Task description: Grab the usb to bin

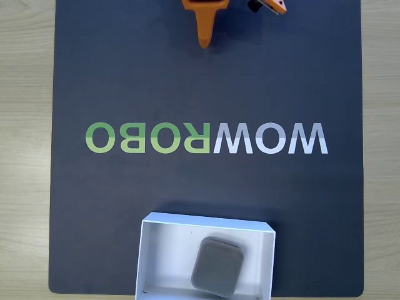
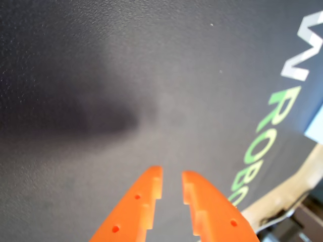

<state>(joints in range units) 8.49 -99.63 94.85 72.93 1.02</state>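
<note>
Gray usb [image 1: 217, 265] — inside bin [image 1: 161, 250]

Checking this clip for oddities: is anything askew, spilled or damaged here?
Nothing spilled or damaged. The usb lies in the bin, turned slightly askew to its walls. The pincer is empty, with a narrow gap between its fingers, over the bare mat, far from the bin.

- You see a dark mat [image 1: 125, 75] covering most of the fixed view, with rounded lower corners.
- Across its middle runs a logo [image 1: 206, 138], upside down here, part green and part pale grey.
- A light wooden table [image 1: 25, 125] shows along both sides of the mat.
- In the wrist view, the logo's letters [image 2: 272, 131] run along the right.
</note>
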